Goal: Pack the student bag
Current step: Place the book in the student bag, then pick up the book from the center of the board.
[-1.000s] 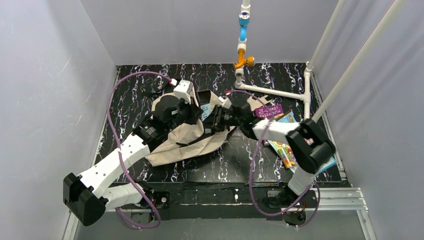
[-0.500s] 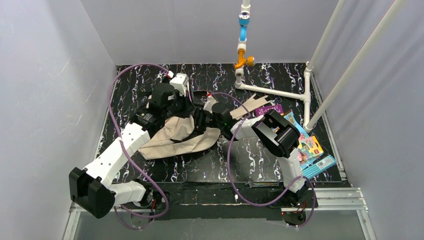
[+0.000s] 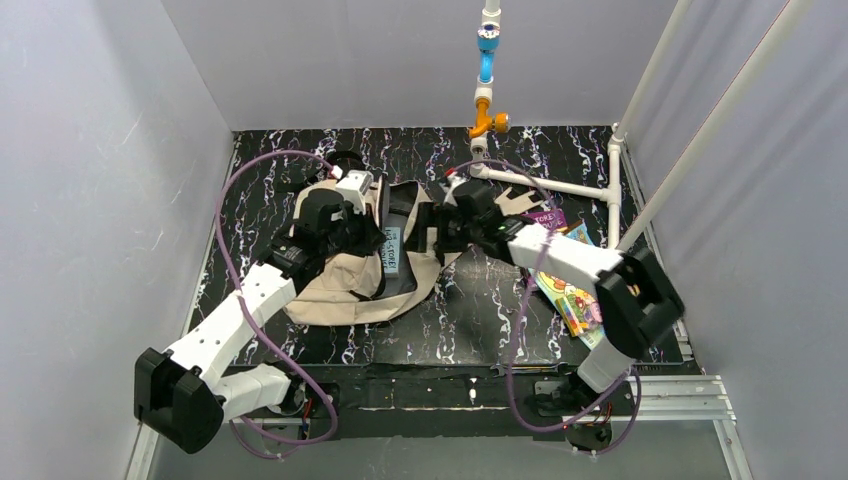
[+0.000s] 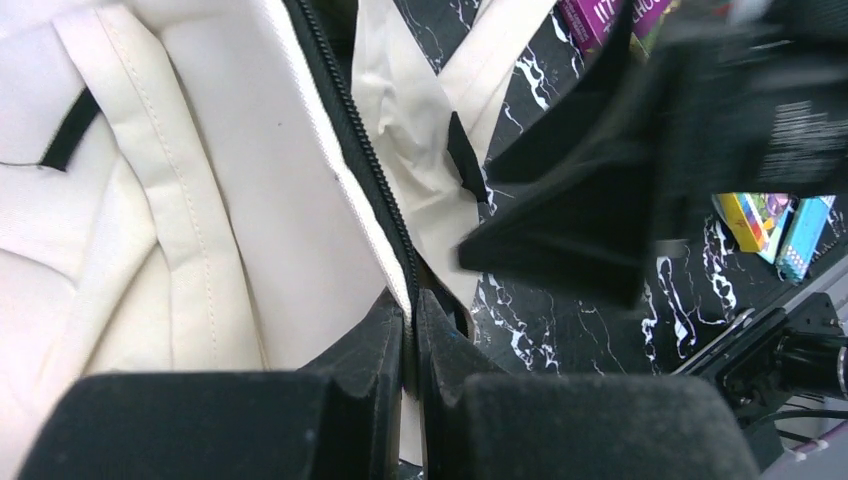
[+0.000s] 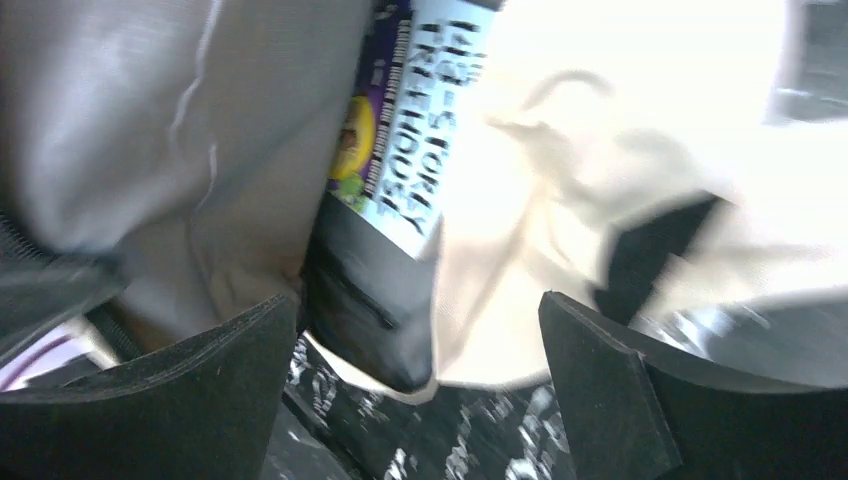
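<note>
Student bag [image 3: 340, 292] edge pinched in left hand [image 4: 412, 312]; right hand [image 5: 420, 330] spread alongside.

the right gripper [image 5: 417, 305] holds its two black fingers spread wide apart. past them, a book [image 5: 398, 150] with a pale blue spine lies between folds of the beige bag [image 5: 570, 190], over the black marbled table [image 5: 450, 445].

Right wrist view smeared: book [image 5: 425, 150] title at 12 o'clock, maybe "Treehouse". Left arm [image 3: 235, 325] hides part of student bag [image 3: 330, 300].
</note>
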You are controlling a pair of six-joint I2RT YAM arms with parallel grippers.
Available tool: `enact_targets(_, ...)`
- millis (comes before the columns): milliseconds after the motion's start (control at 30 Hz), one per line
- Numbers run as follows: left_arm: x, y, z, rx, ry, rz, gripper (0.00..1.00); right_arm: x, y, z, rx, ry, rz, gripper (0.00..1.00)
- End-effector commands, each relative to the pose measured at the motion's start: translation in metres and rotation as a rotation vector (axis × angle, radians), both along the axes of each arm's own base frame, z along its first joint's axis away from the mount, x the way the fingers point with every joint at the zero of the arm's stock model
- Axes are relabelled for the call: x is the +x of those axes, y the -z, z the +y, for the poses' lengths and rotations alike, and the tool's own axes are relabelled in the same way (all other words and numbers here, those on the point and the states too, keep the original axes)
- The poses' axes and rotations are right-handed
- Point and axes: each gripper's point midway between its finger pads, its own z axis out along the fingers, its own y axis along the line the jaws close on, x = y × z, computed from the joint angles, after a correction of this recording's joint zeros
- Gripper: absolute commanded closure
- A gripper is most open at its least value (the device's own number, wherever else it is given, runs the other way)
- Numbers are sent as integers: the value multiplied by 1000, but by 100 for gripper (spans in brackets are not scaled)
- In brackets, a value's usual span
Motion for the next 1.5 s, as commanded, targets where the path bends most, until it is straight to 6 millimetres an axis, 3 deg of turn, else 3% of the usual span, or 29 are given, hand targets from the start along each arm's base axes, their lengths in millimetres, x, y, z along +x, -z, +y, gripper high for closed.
enact_targets(0, -6, 5, -13, -96, 10, 51, 100, -17, 8, -106, -428, 85, -71, 2)
enact_targets(133, -12, 24, -19, -115, 10, 142, 100, -7, -9, -217, -877, 372, -187, 2)
enact_targets(200, -14, 28, -23, -146, 15, 159, 100, -11, -14, -255, -1074, 437, -196, 2)
enact_targets(267, -15, 30, -26, -174, 10, 168, 100, -18, -20, -278, -1185, 514, -182, 2)
enact_targets(433, -19, 32, -33, -236, 13, 204, 100, -6, -11, -282, -1113, 587, -163, 2)
enact_targets(567, -23, 27, -36, -266, 20, 214, 100, 5, -6, -303, -1069, 712, -111, 2)
enact_targets(733, -22, 33, -33, -246, 15, 202, 100, 28, 5, -308, -872, 796, 7, 2)
enact_targets(833, -21, 38, -36, -246, 28, 223, 100, 45, 6, -311, -892, 850, 20, 2)
enact_targets(1000, -22, 42, -41, -266, 33, 249, 100, 60, 29, -321, -1036, 861, 50, 4)
enact_targets(1100, -22, 38, -40, -269, 36, 237, 100, 62, 41, -325, -1058, 871, 64, 15)
enact_targets(1333, -18, 27, -41, -267, 39, 213, 100, 65, 53, -320, -1013, 850, 34, 57)
enact_targets(1467, -17, 21, -37, -255, 27, 192, 100, 67, 47, -316, -978, 847, 17, 85)
